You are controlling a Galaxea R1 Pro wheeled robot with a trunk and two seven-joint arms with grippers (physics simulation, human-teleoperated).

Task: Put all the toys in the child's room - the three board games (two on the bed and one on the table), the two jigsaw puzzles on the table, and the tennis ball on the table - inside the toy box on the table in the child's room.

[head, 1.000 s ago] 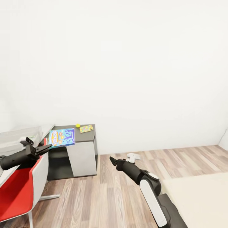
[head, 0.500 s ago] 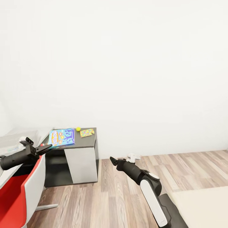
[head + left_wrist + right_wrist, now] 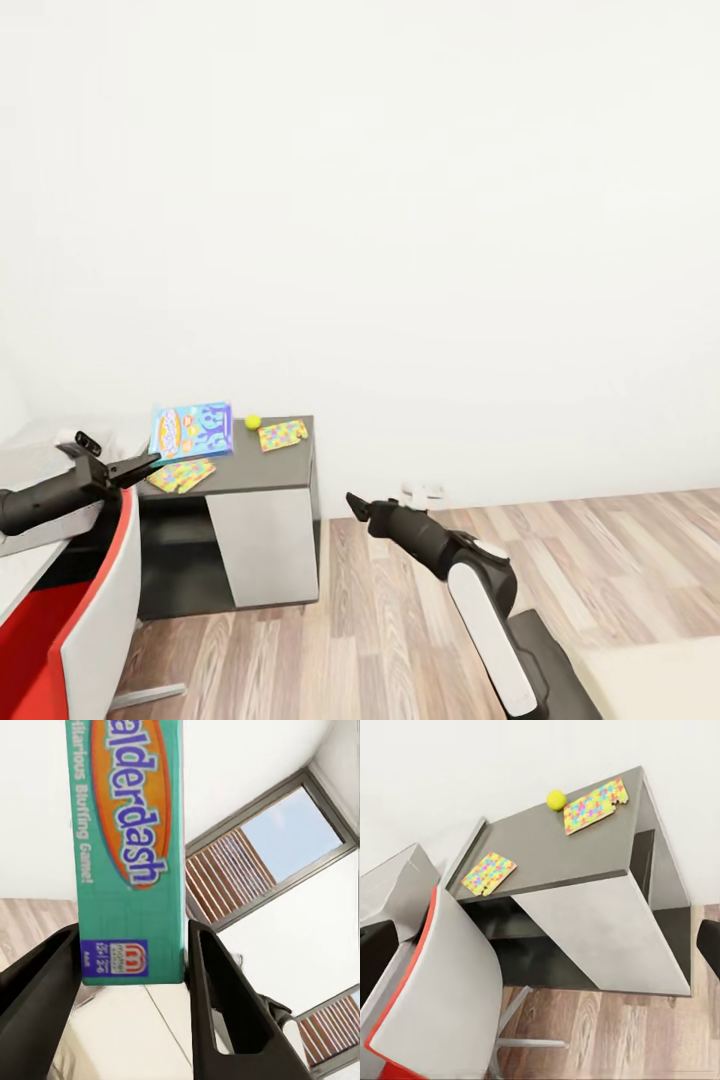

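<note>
My left gripper (image 3: pixel 148 463) is shut on a board game (image 3: pixel 190 432), a flat box with a blue cover, held above the left end of the dark grey table (image 3: pixel 270 468). In the left wrist view the game's teal edge (image 3: pixel 131 855) sits between the two black fingers (image 3: pixel 225 997). On the table lie the tennis ball (image 3: pixel 252 422), one jigsaw puzzle (image 3: pixel 283 434) beside it and another jigsaw puzzle (image 3: pixel 180 475) under the held box. The light grey toy box (image 3: pixel 394 892) stands beside the table's end. My right gripper (image 3: pixel 354 499) hangs open over the floor, right of the table.
A red and grey chair (image 3: pixel 70 620) stands close in front of the table's left end, under my left arm. The small white object (image 3: pixel 425 492) at my right gripper is its camera. The bed's cream corner (image 3: pixel 660 685) shows at the lower right.
The camera has moved, so the table looks slightly larger and sits a little lower. The left gripper keeps the board game. The second puzzle has come into sight under it.
</note>
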